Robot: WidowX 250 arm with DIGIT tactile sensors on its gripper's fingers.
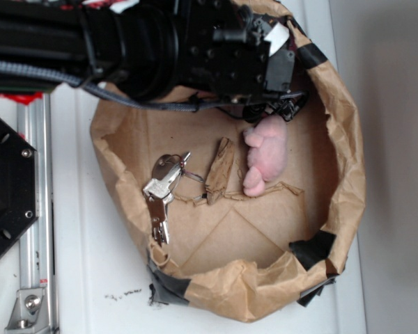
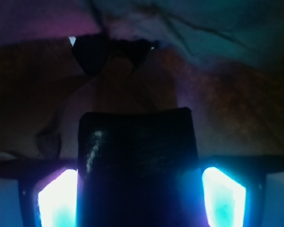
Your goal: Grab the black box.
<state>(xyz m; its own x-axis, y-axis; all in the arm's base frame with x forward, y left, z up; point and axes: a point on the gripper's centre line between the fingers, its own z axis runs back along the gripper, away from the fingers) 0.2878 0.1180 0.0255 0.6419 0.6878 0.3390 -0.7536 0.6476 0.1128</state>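
In the wrist view the black box (image 2: 137,165) fills the whole space between my two glowing pads; the left pad (image 2: 59,198) touches its side and the right pad (image 2: 225,196) sits right against the other side. My gripper (image 2: 138,198) is shut on the box. From outside, the gripper (image 1: 277,110) is low at the far side of the brown paper bag (image 1: 341,174), just above the pink plush toy (image 1: 265,153). The arm hides the box in that view.
A bunch of keys (image 1: 161,191) and a folded scrap of brown paper (image 1: 219,170) lie on the bag's floor. Black tape patches (image 1: 312,247) mark the bag's rim. A black hexagonal plate (image 1: 7,184) and a metal rail (image 1: 36,229) sit at the left.
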